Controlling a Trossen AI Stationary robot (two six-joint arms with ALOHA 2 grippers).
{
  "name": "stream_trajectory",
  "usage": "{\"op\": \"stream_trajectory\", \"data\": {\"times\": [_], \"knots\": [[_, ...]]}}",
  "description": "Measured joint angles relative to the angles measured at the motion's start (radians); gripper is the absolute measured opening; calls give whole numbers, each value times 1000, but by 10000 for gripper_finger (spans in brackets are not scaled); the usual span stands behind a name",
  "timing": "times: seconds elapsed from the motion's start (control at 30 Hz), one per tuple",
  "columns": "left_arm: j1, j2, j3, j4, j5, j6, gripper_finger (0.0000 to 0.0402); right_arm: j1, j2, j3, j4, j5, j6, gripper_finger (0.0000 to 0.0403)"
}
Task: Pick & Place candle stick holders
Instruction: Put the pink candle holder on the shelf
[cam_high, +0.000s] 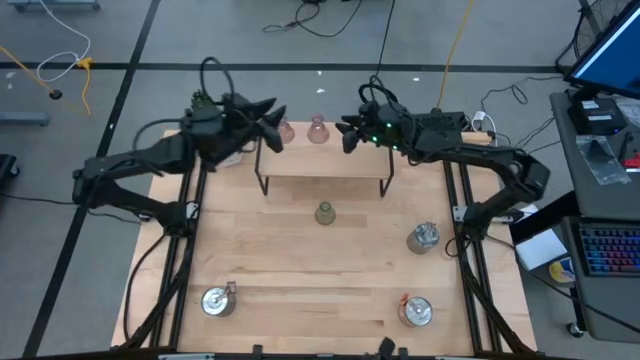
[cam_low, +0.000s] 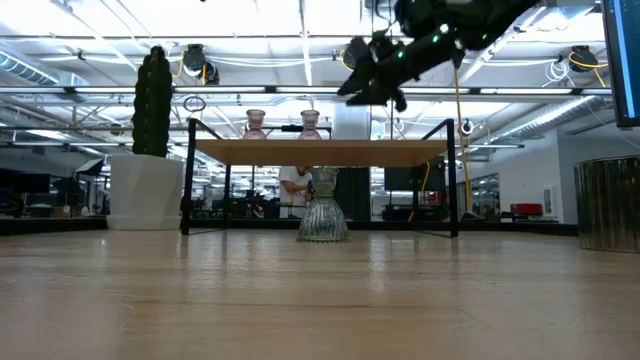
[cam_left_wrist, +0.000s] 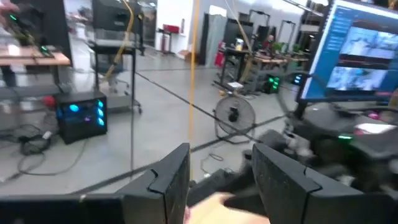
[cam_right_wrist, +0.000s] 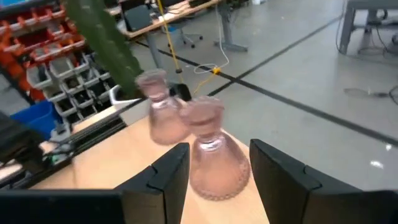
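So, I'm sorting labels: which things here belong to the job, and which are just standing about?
Job: two pink holders on the shelf; olive-green holder; three silver holders.
Just about: cactus in its white pot.

Wooden table (cam_high: 300, 270) with shelf (cam_high: 325, 160), scattered holders (cam_high: 324, 213)

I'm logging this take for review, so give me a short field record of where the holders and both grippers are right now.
shelf: small wooden shelf on black legs at the table's far side
on shelf: two pale pink cone-shaped glass holders, side by side
under shelf front: olive-green cone-shaped glass holder on the table
table: three shiny silver round metal holders
left gripper: raised beside the pink holders, open, empty
right gripper: raised, open, facing the nearer pink holder
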Motion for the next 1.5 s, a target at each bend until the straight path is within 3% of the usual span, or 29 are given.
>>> {"op": "stream_trajectory", "data": {"times": [0.17,0.5,0.6,1.03,1.5], "knots": [[-4,-69,0,-51,15,-19,170,-21,88,10,134,2,69,160],[-4,-112,0,-84,15,27,170,-20,262,212,78,10,75,160],[-4,-121,0,-123,15,31,170,-19,270,249,14,34,52,160],[-2,-162,0,-148,15,40,170,-26,258,248,18,35,93,160],[-2,-177,0,-149,15,59,170,-36,261,248,-68,138,69,160]]}}
